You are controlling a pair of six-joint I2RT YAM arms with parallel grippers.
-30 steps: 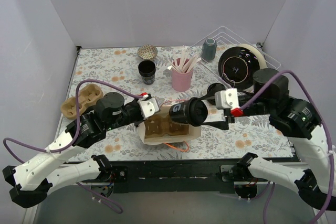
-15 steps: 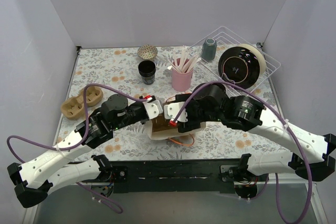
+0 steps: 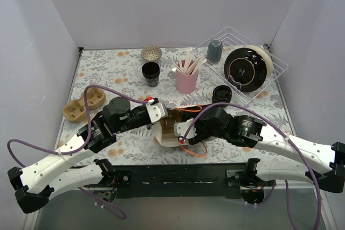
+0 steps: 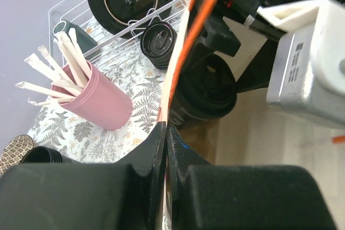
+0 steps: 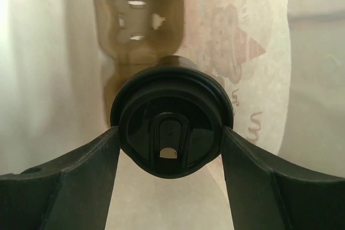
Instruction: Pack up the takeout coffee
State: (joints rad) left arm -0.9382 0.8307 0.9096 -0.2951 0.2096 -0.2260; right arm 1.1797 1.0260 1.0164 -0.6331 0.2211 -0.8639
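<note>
Soft, even light falls from above on the table (image 3: 108, 68), bright, with only faint shadows beside the bag (image 3: 160, 133). Behind the bag the black plate (image 3: 247, 68) carries a dull sheen. The left fingers (image 4: 81, 197) at the bag's edge are dark and blurred (too close for focus). Inside the bag the light is warm and dim; the takeout coffee (image 5: 171, 138) gleams softly on its lid rim, the right fingers (image 5: 59, 181) near-silhouettes.
</note>
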